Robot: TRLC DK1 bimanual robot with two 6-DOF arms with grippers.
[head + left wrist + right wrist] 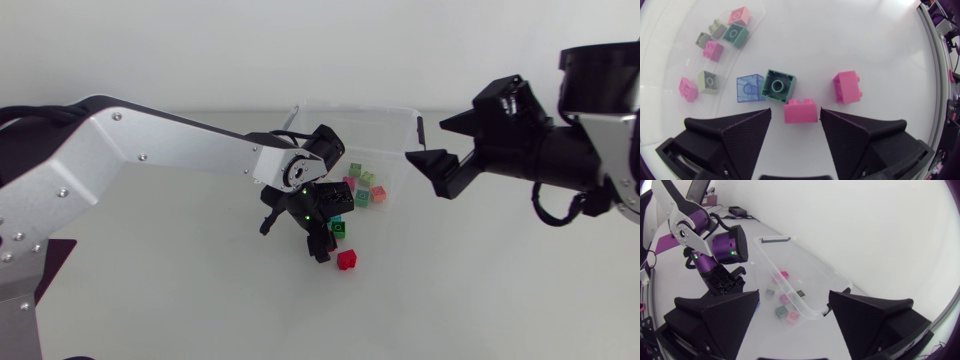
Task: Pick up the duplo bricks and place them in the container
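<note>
The white table [150, 300] gave me plenty of bare room toward its near side and out to the left. The crowding was all in the middle.

My left arm [150, 140] stretched in from the side to the centre with its wrist bent down, set that way, I judged, for a straight drop onto the loose bricks. My right arm [590, 150] hung high over the far right end of the container [400, 120], well apart from the left one and out of its way.

The clear container lay open-topped just beyond the loose bricks. Its near wall was close enough that a short lift and carry should have cleared the rim.

The right gripper [794, 293] had its jaws spread wide and held nothing. The left gripper [796, 111] was also wide open and low over the table. A pink brick [802, 107] sat between its fingers. The right finger [840, 127] looked to be touching one corner and the left stood apart, so nothing was gripped yet.

Just ahead of that brick was a green brick [778, 86], touching or nearly so, with a translucent blue brick [750, 88] against its side. Closing there risked nudging the green one.

Another pink brick [847, 86] stood alone, near the right finger. The head view showed a red brick [347, 260] by the gripper, and I could not tell which pink one it matched.

Several bricks in the container [713, 50] lay behind the clear wall.
</note>
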